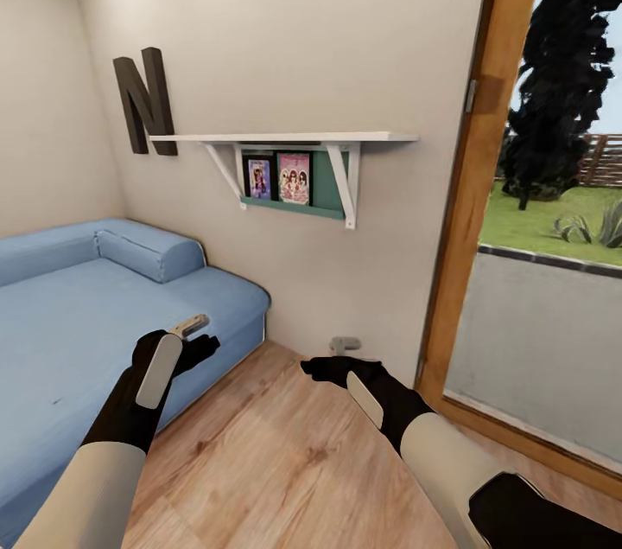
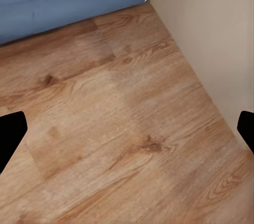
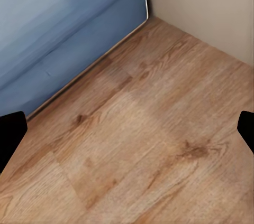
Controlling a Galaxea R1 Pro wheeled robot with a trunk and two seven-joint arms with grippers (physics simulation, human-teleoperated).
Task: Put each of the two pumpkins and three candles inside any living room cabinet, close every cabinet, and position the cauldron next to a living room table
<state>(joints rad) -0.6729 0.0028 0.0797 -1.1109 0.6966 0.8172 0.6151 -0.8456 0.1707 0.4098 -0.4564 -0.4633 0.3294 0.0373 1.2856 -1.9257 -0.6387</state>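
Note:
The pumpkins, candles, cabinet and cauldron are out of view. My left gripper [image 1: 195,336] hangs open over the front edge of a blue sofa [image 1: 78,307], nothing between its fingers. My right gripper [image 1: 333,356] is open and empty too, held above the wood floor [image 1: 285,445] near the wall. In the left wrist view the dark fingertips [image 2: 10,134] stand far apart over bare planks. The right wrist view has its fingertips [image 3: 10,131] equally wide over the floor beside the sofa base [image 3: 79,49].
A beige wall [image 1: 311,39] stands close ahead with a white shelf [image 1: 285,137] holding two picture cards, and a dark letter N [image 1: 145,101]. A wood-framed glass door [image 1: 484,186] to a garden is on the right. The sofa fills the left.

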